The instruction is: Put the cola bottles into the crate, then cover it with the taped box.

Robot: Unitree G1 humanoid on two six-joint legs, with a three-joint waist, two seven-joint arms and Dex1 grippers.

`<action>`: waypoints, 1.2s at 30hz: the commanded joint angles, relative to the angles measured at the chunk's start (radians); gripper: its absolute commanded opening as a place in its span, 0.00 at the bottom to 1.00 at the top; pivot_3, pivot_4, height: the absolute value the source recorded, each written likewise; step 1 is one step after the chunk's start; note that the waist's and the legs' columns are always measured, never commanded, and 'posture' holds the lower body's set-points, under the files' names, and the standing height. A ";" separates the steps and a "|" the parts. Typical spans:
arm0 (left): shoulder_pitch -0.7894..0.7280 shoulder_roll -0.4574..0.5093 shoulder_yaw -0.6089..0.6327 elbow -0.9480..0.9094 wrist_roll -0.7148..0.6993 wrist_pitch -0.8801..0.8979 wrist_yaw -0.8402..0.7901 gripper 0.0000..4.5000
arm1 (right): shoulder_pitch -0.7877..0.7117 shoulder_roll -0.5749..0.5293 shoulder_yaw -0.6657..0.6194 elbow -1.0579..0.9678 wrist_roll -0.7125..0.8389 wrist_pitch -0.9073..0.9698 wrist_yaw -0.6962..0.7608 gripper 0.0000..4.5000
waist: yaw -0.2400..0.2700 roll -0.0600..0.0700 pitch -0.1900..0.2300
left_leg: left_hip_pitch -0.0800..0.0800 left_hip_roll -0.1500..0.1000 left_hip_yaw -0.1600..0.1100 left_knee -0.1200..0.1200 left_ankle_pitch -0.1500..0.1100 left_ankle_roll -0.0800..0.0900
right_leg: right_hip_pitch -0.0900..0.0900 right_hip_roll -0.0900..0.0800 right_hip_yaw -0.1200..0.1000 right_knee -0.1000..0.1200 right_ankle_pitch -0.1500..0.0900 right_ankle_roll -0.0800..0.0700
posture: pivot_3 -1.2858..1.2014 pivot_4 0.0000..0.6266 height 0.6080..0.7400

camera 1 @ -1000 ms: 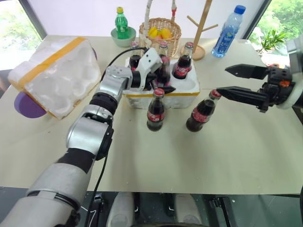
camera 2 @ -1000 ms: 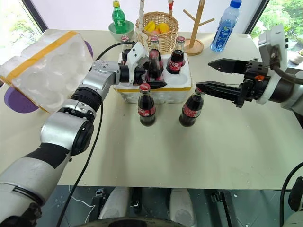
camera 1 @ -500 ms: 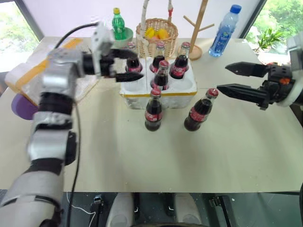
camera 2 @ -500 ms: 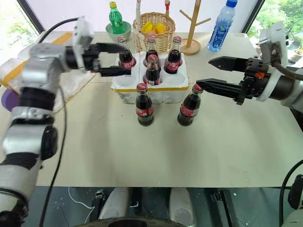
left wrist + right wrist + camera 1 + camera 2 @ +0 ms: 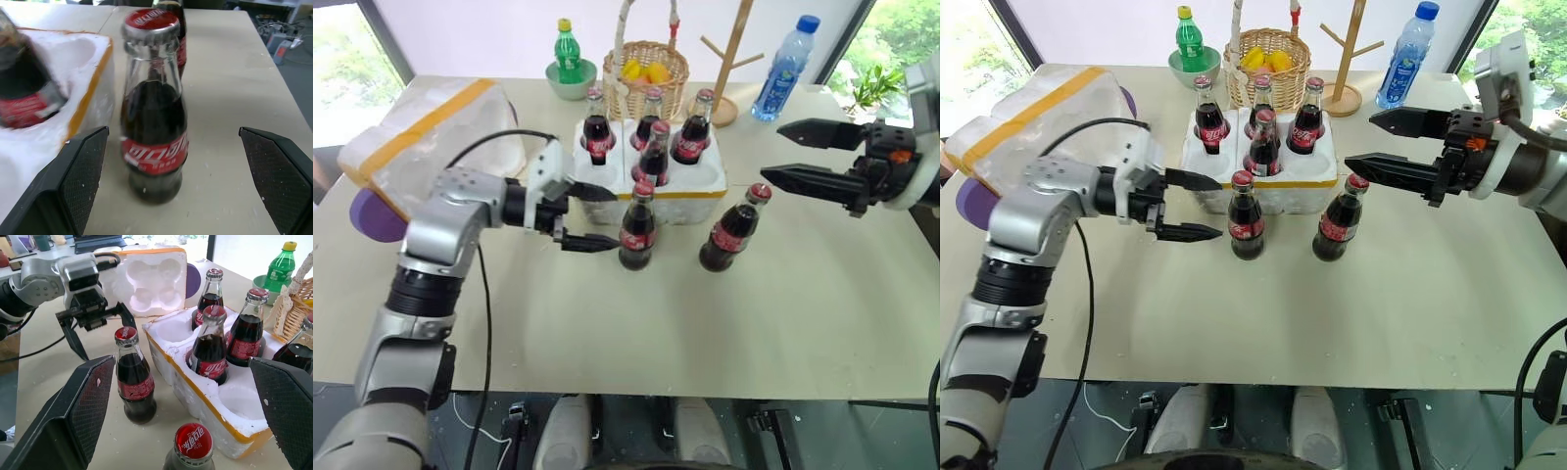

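Observation:
The white foam crate with a yellow band holds several cola bottles, one of them at its front. Two more cola bottles stand on the table in front of it, one on the left and one on the right. My left gripper is open and level, pointing at the left bottle, which stands just past its fingertips. My right gripper hangs open above and right of the right bottle. The taped box lies at the table's left.
Behind the crate stand a wicker basket, a green soda bottle in a bowl, a wooden peg stand and a blue-capped water bottle. A purple object sticks out from under the taped box.
My left gripper has drawn back from the crate, left a bottle standing in its front hole, and moved in front of it beside the left loose bottle. The right gripper stayed put.

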 commanded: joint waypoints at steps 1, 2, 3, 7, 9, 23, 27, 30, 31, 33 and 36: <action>-0.039 -0.039 -0.038 0.057 0.026 -0.061 0.015 0.99 | -0.021 -0.006 -0.015 -0.011 0.003 -0.009 0.000 1.00 | 0.001 0.000 0.000 | 0.000 0.000 0.000 0.000 0.000 0.000 | 0.000 0.000 0.000 0.000 0.000 0.000 | 0.52 0.24 1.00; -0.048 -0.052 -0.049 0.077 0.032 -0.073 0.013 0.99 | -0.020 -0.006 -0.017 -0.012 0.004 -0.008 -0.002 1.00 | 0.001 0.000 0.000 | 0.000 0.000 0.000 0.000 0.000 0.000 | 0.000 0.000 0.000 0.000 0.000 0.000 | 0.52 0.24 1.00; -0.058 -0.063 -0.064 0.100 0.041 -0.082 0.010 0.99 | -0.018 -0.006 -0.019 -0.014 0.005 -0.007 -0.004 1.00 | 0.000 0.000 0.000 | 0.000 0.000 0.000 0.000 0.000 0.000 | 0.000 0.000 0.000 0.000 0.000 0.000 | 0.52 0.24 1.00; -0.094 -0.116 -0.099 0.196 0.069 -0.110 0.022 0.99 | -0.007 -0.006 -0.032 -0.027 0.016 0.002 -0.013 1.00 | 0.002 0.000 0.000 | 0.000 0.000 0.000 0.000 0.000 0.000 | 0.000 0.000 0.000 0.000 0.000 0.000 | 0.52 0.24 1.00; -0.110 -0.148 -0.107 0.238 0.080 -0.127 0.031 0.99 | -0.003 -0.007 -0.039 -0.035 0.023 0.007 -0.018 1.00 | 0.001 0.000 0.000 | 0.000 0.000 0.000 0.000 0.000 0.001 | 0.000 0.000 0.000 0.000 0.000 0.000 | 0.52 0.24 1.00; -0.146 -0.089 -0.057 0.177 0.005 -0.011 -0.066 0.58 | -0.021 -0.005 -0.051 -0.021 0.033 0.010 -0.052 1.00 | -0.001 0.000 0.000 | -0.001 0.000 0.000 0.000 -0.001 0.001 | -0.001 0.000 0.000 -0.001 0.000 0.000 | 0.52 0.24 1.00; -0.249 -0.018 0.078 0.163 -0.141 0.176 -0.072 0.58 | -0.031 0.004 -0.038 -0.015 0.027 0.000 -0.050 1.00 | -0.001 0.000 0.001 | -0.002 0.000 0.000 0.000 -0.001 0.001 | -0.002 0.000 0.001 0.000 0.000 0.000 | 0.52 0.24 1.00; -0.325 -0.006 0.150 0.225 -0.178 0.214 -0.017 0.58 | -0.037 0.007 -0.029 -0.007 0.021 -0.007 -0.046 1.00 | 0.002 -0.001 0.001 | -0.003 0.000 0.000 0.000 -0.001 0.002 | -0.002 0.000 0.000 0.000 0.000 0.000 | 0.52 0.24 1.00; -0.354 -0.006 0.169 0.266 -0.170 0.199 0.013 0.58 | -0.040 0.009 -0.025 -0.004 0.019 -0.010 -0.045 1.00 | 0.001 0.000 0.001 | -0.003 0.000 0.000 0.000 -0.001 0.002 | -0.002 -0.001 0.000 -0.001 0.000 0.000 | 0.52 0.24 1.00; -0.419 -0.010 0.189 0.407 -0.087 0.065 0.113 0.58 | -0.048 0.015 -0.015 0.002 0.014 -0.016 -0.042 1.00 | 0.002 0.000 0.001 | -0.002 -0.001 0.000 0.000 -0.001 0.002 | -0.001 -0.001 0.000 -0.001 0.000 0.000 | 0.52 0.24 1.00; -0.480 -0.017 0.187 0.567 -0.023 -0.050 0.184 0.58 | -0.054 0.024 -0.003 0.007 0.006 -0.024 -0.038 1.00 | 0.000 0.000 0.001 | -0.001 -0.002 0.001 0.001 -0.001 0.002 | 0.000 -0.001 0.000 -0.001 0.001 0.001 | 0.52 0.24 1.00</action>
